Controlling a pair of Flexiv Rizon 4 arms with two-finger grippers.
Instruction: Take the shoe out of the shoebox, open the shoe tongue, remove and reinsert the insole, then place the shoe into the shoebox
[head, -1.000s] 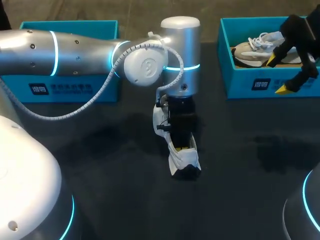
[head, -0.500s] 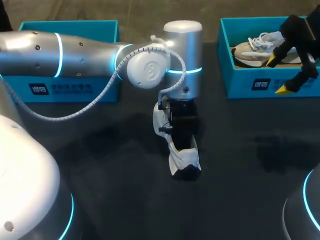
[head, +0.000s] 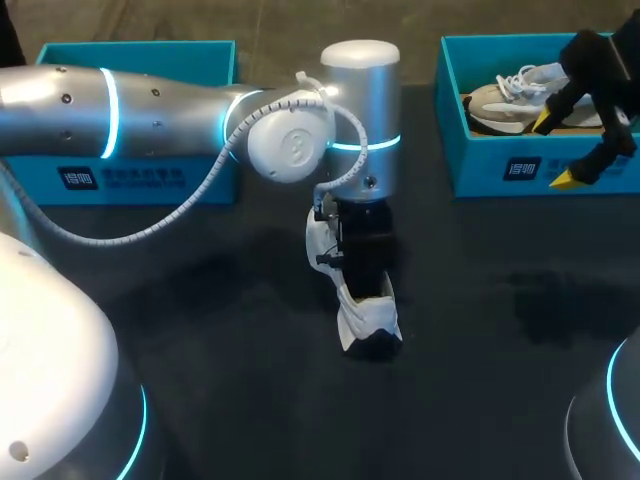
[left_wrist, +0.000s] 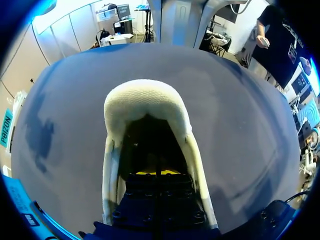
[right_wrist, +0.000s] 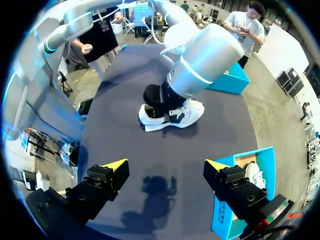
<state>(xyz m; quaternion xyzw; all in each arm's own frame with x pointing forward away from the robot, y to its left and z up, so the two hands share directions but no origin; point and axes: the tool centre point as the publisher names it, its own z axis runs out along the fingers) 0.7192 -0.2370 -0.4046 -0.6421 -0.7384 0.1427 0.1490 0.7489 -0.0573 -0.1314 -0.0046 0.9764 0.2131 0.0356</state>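
Jaws: R gripper (right_wrist: 166, 163) wide open, empty, over shoebox (head: 480, 172); L gripper (left_wrist: 156, 173) closed up inside shoe (left_wrist: 145, 97), can't tell if gripping anything.

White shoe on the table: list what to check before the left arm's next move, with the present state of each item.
1. White shoe out of the box, resting on the table: ok.
2. Left gripper down inside the shoe's opening: ok.
3. Insole in place: cannot tell; the inside is dark.
4. Right gripper open, clear of the white shoe: ok.
5. Right shoebox empty: not ok; a beige shoe lies in it.
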